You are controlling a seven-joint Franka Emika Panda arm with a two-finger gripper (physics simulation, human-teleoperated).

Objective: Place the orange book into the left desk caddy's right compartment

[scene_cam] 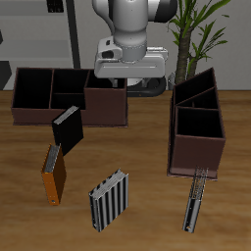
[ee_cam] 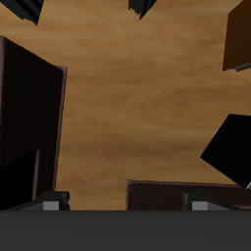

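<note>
The orange book stands upright on the table near the front edge, beside the black book. It also shows in the wrist view. The left desk caddy stands narrow-end-on at the other side of the table; its right compartment is the large squarish one and is empty. The caddy's dark wall shows in the wrist view. My gripper hangs high at the back of the table, open and empty, far from the book. Its fingertips are spread wide.
An identical caddy stands broadside at the back, and its wall shows in the wrist view. The black book also appears there. A grey-striped ribbed book and a slim dark object lie near the front edge. A plant stands behind.
</note>
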